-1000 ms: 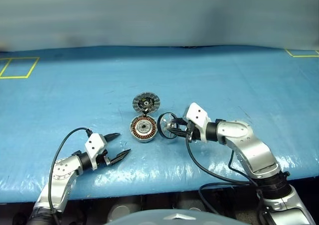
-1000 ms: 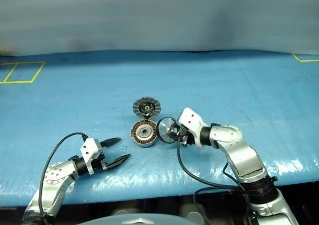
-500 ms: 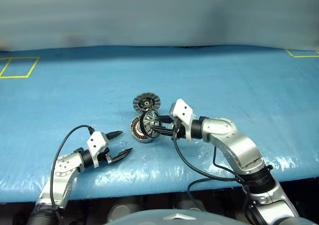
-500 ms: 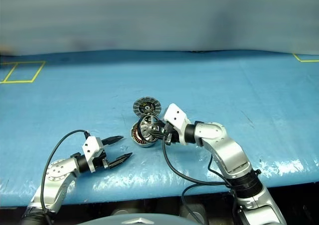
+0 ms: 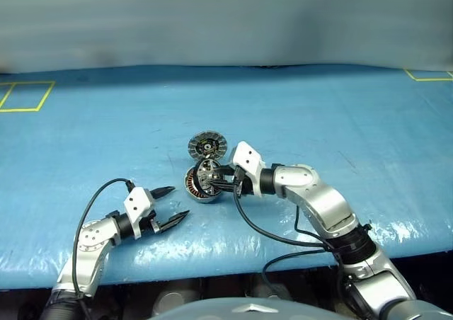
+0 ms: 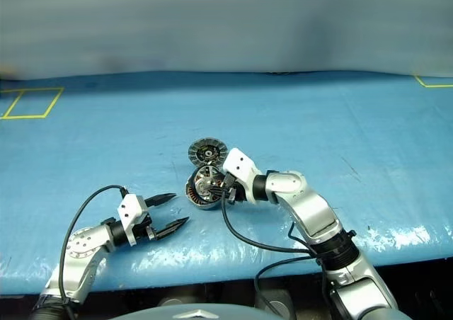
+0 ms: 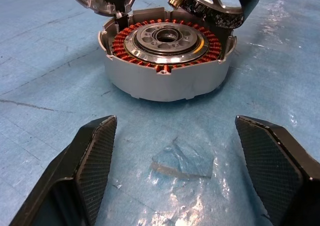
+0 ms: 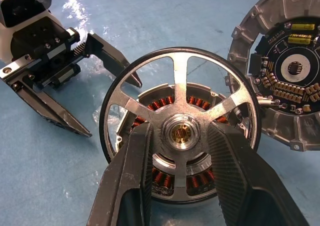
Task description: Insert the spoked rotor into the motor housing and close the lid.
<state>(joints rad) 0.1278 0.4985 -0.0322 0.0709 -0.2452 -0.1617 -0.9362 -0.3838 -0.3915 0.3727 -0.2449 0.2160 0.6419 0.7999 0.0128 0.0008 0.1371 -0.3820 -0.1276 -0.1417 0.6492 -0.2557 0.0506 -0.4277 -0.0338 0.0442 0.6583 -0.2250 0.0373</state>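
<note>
The motor housing (image 5: 198,186) sits on the blue table, its copper windings (image 7: 167,48) ringing a silver hub. The lid (image 5: 207,146) stands open just behind it, with its ribbed, circuit-bearing inner face (image 8: 287,86) showing. My right gripper (image 5: 221,180) is shut on the spoked rotor (image 8: 180,131). It holds the rotor tilted on edge directly over the housing, and the windings show through the spokes. My left gripper (image 5: 178,202) rests open on the table a short way in front and left of the housing, fingers (image 7: 92,166) spread wide and empty.
The blue cover (image 5: 318,122) spreads wide on all sides. Yellow tape outlines mark the far left corner (image 5: 27,95) and the far right corner (image 5: 428,76). Black cables (image 5: 283,242) trail from both wrists near the table's front edge.
My right gripper has carried the rotor leftward, from beside the housing's right side to above the housing. The left arm has stayed put.
</note>
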